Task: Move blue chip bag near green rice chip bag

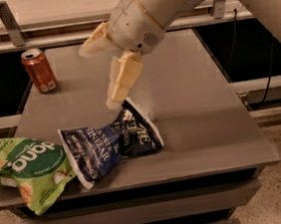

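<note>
The blue chip bag [109, 146], a crinkled dark navy foil packet with white lettering and white edge trim, lies flat on the grey rectangular table top [200, 107], directly below and just in front of the gripper [96, 77]. Its upper right corner sticks up towards the gripper's lower finger; whether that fingertip touches the corner cannot be told.

The gripper, cream-coloured and two-fingered, hangs above the table on the end of a thick white arm [164, 4] that comes in from the upper right. Its fingers are spread wide: one points down at the bag, the other juts out to the left and slightly down. Nothing is held between them.

The green rice chip bag [28, 168], a large bright green foil packet with big white lettering and pictures of round tan crisps, lies below and to the left of the gripper, at the table's front left corner, with its lower part drooping over the front edge. The blue chip bag's left end meets its right edge.

An orange soda can [39, 69] stands upright to the left of the gripper, near the table's far left corner, well apart from both bags.
</note>
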You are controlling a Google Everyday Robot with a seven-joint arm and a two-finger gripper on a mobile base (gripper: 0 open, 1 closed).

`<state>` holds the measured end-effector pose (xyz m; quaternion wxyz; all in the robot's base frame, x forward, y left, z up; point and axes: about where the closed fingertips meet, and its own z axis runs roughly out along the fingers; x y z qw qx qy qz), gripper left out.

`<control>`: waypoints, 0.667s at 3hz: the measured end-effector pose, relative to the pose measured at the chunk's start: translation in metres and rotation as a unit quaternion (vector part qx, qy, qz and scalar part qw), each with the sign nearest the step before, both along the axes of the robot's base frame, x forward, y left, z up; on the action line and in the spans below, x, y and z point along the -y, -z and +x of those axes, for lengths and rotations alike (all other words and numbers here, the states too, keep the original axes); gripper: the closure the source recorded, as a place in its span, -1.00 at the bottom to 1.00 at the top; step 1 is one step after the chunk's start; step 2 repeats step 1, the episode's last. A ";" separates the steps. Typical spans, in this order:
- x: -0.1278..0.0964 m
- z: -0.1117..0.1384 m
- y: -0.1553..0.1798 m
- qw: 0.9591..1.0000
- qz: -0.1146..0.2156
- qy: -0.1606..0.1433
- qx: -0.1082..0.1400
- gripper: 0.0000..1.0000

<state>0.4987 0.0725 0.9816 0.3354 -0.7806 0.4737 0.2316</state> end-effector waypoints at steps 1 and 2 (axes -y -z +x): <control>0.000 0.000 0.000 1.000 0.000 0.000 0.000 -1.00; 0.000 0.000 0.000 1.000 0.000 0.000 0.000 -1.00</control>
